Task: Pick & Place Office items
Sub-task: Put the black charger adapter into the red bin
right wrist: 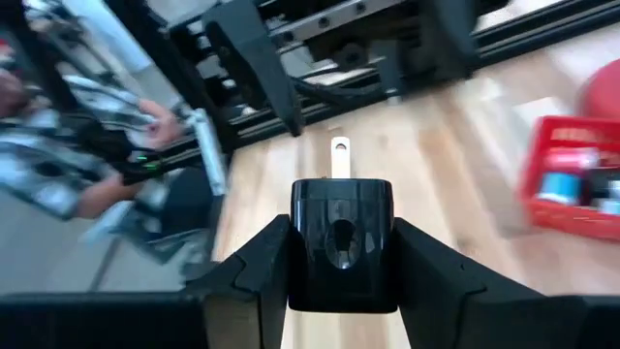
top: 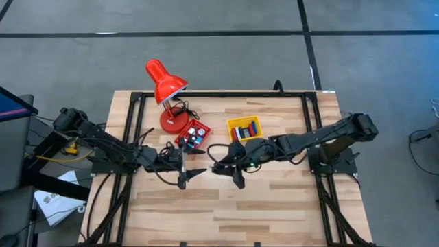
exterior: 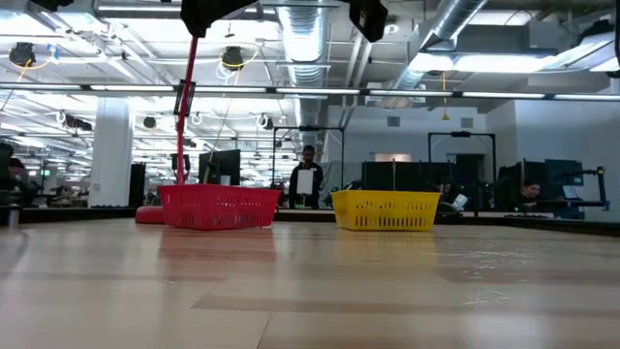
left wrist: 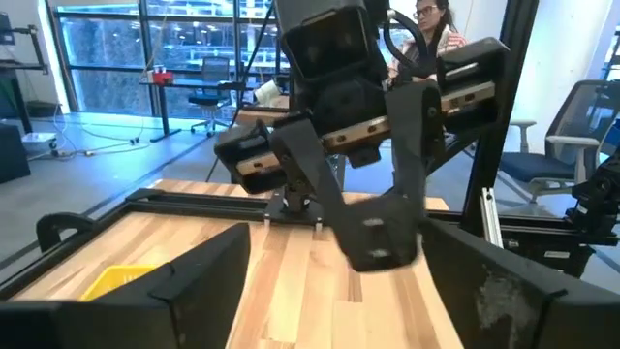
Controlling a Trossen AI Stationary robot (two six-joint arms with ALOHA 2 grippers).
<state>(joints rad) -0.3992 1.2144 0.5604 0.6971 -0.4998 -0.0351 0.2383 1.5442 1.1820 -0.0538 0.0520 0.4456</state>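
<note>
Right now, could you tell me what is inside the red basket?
The red basket holds several small office items in blue, black and white, seen from above. How many there are, and whatever lies beneath them, cannot be made out; in the low view its mesh wall hides them.

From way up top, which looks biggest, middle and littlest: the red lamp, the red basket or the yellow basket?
1. Red lamp, biggest.
2 and 3. Red basket and yellow basket look about alike, so no ranking between them.
</note>
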